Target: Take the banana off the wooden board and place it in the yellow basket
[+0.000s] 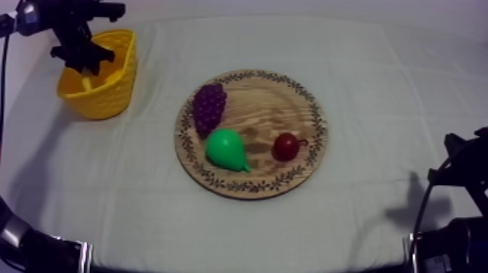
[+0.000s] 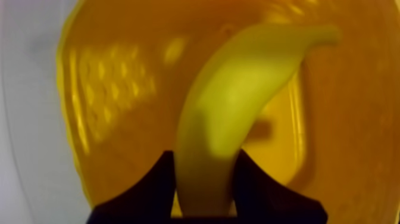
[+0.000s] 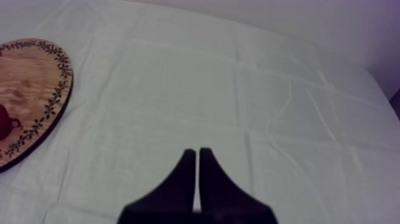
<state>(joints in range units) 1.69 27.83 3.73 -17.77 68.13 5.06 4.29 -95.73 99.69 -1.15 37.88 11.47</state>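
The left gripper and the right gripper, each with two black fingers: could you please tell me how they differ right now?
The left gripper is partly open around the yellow toy banana; the right gripper is shut on nothing, fingers together as a narrow wedge. The left gripper hangs over the yellow basket; the right gripper is over the grey-white cloth, beside the round wooden board. Both have two black fingers.

A creased grey-white tablecloth (image 1: 377,109) lies softly lit, with a pale plain wall (image 3: 333,24) beyond its far edge.
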